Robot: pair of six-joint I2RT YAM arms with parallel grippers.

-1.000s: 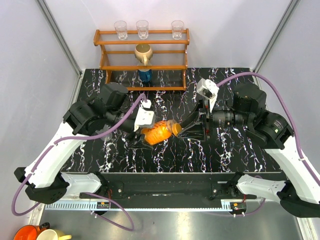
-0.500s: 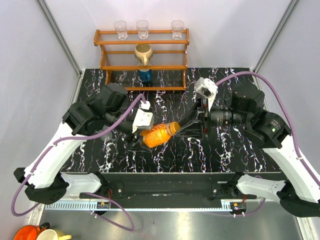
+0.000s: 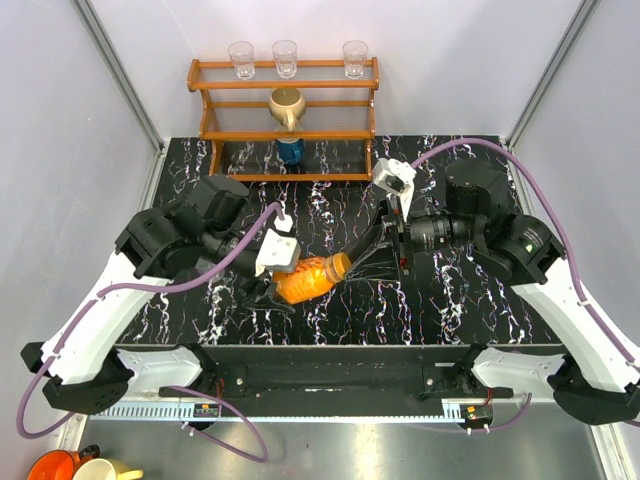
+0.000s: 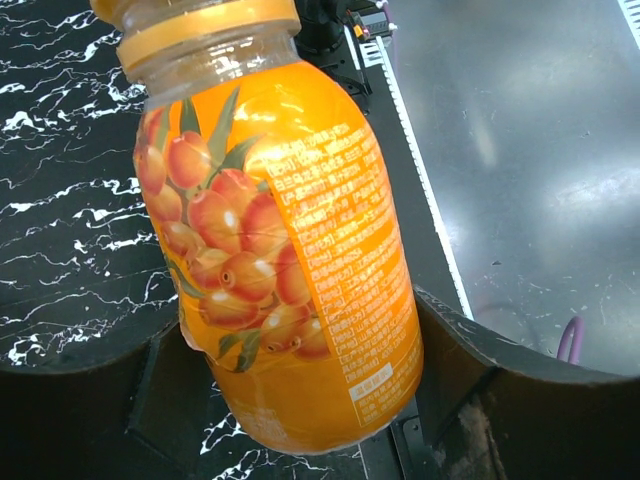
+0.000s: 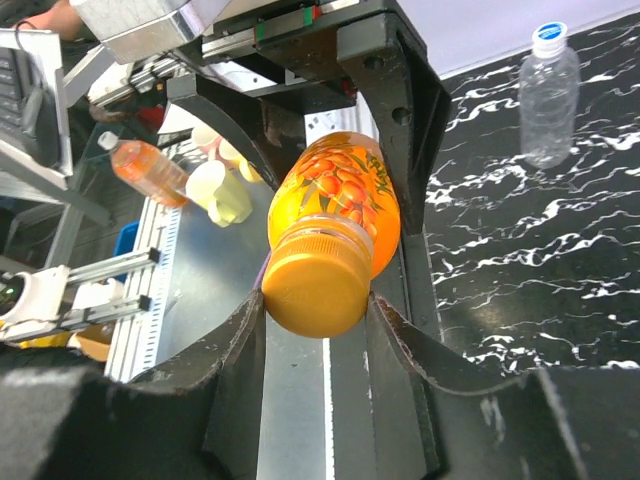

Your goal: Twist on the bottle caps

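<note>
A small orange bottle hangs tilted above the table's middle, with my left gripper shut on its lower body. In the left wrist view the bottle fills the gap of that gripper, both fingers against its sides. The orange cap sits on the bottle's neck, and my right gripper is shut on it, one finger on each side. From above, the cap meets the right gripper. A clear bottle with a white, blue-rimmed cap rests on the table.
A wooden rack at the back holds three clear glasses, a gold mug and a dark blue container. Off the table's near edge lie mugs. The right wrist view shows another orange bottle there.
Both arms have shifted left and toward the near edge, carrying the orange bottle with them. Both grips are unchanged.
</note>
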